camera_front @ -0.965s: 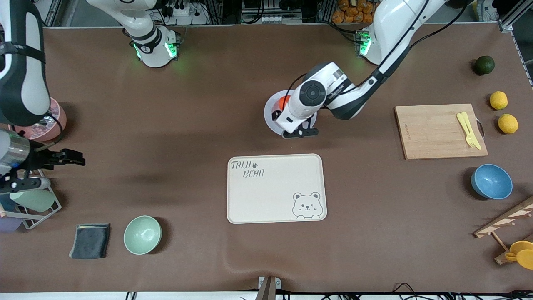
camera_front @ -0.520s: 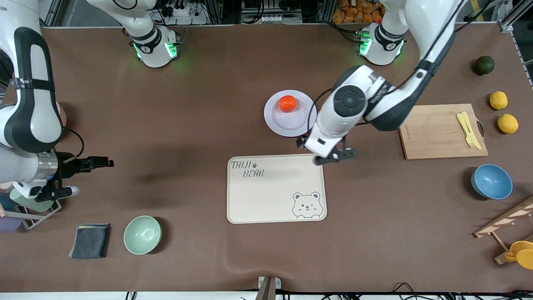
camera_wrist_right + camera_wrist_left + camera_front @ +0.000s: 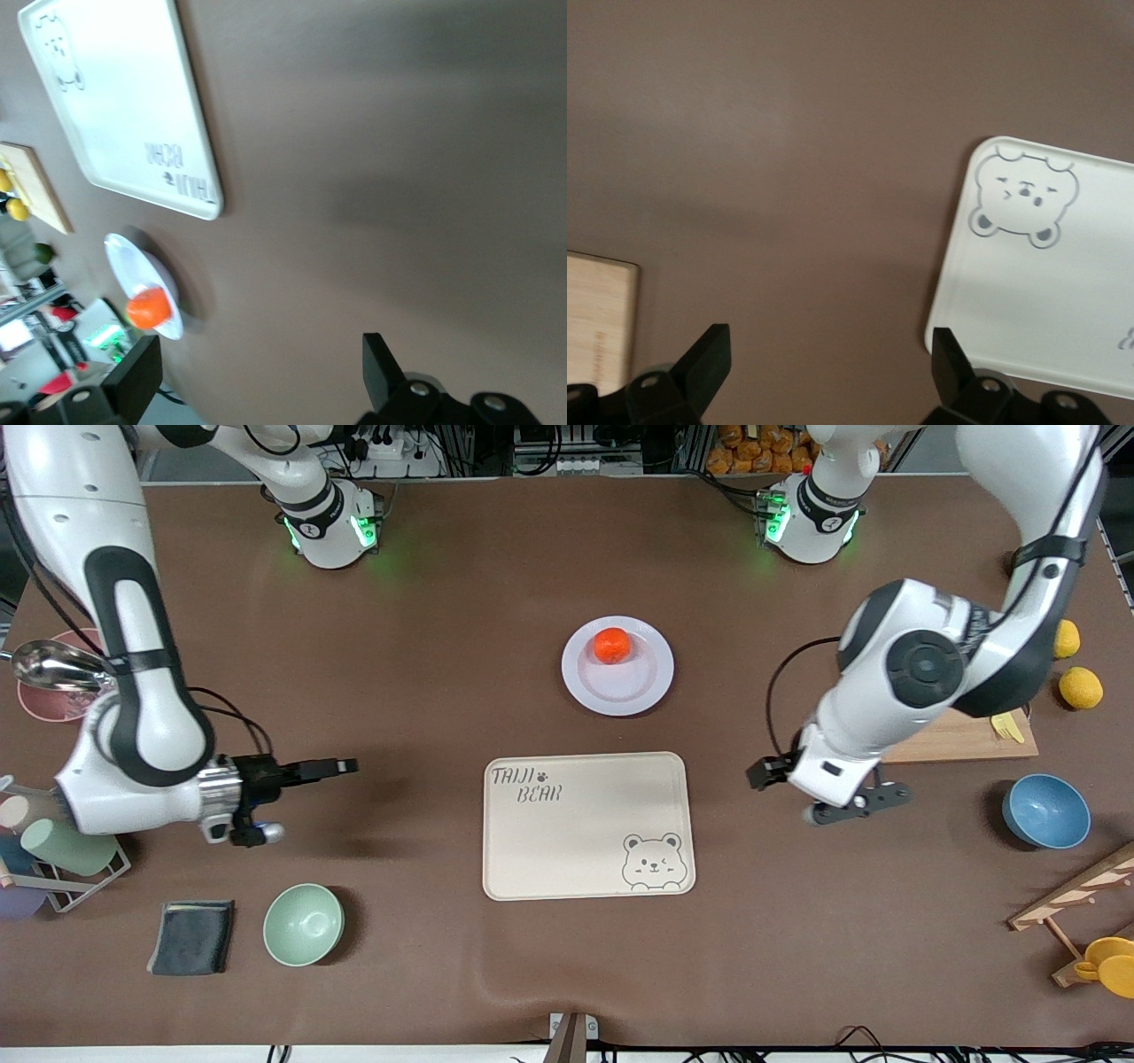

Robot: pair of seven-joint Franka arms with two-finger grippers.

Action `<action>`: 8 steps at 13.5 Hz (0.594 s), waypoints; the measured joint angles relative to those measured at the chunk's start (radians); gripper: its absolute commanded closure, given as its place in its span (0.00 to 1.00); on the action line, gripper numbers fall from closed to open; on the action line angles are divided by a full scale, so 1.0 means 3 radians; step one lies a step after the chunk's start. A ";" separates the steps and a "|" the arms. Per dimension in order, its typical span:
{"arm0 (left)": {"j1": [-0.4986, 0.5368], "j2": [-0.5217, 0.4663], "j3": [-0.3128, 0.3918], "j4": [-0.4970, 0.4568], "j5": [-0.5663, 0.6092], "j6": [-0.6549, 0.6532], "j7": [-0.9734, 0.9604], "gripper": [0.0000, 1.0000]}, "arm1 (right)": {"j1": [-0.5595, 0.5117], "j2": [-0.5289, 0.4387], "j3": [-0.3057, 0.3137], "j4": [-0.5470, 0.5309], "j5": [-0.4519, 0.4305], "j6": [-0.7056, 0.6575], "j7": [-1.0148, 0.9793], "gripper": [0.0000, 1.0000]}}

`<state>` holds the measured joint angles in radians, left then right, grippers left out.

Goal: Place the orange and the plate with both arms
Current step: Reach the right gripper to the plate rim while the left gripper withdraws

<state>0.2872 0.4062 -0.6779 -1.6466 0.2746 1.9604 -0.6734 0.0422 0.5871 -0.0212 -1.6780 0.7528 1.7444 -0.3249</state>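
Resting on the plate [image 3: 617,677], the orange [image 3: 611,645], plate farther from the camera than the bear tray [image 3: 587,825], left gripper [image 3: 828,802] wide and empty over bare desk [image 3: 461,638] beside the tray, right gripper [image 3: 341,765] wide and empty over desk.

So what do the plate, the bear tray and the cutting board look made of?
Plate: glossy white, likely ceramic or melamine, by its sheen. Bear tray: matte cream, probably plastic, with a printed design. Cutting board: pale wood or bamboo, with visible grain.
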 measured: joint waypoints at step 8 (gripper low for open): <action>-0.0393 -0.0537 0.0969 0.0002 -0.0572 -0.0658 0.1569 0.00 | 0.0832 0.0070 0.0015 -0.0750 0.1194 0.0694 -0.0313 0.08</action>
<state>0.1694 0.2451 -0.3871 -1.6462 0.1028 1.7630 -0.2026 0.2917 0.6082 -0.0168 -1.9031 1.1109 1.9525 -0.4188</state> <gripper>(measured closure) 0.000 0.057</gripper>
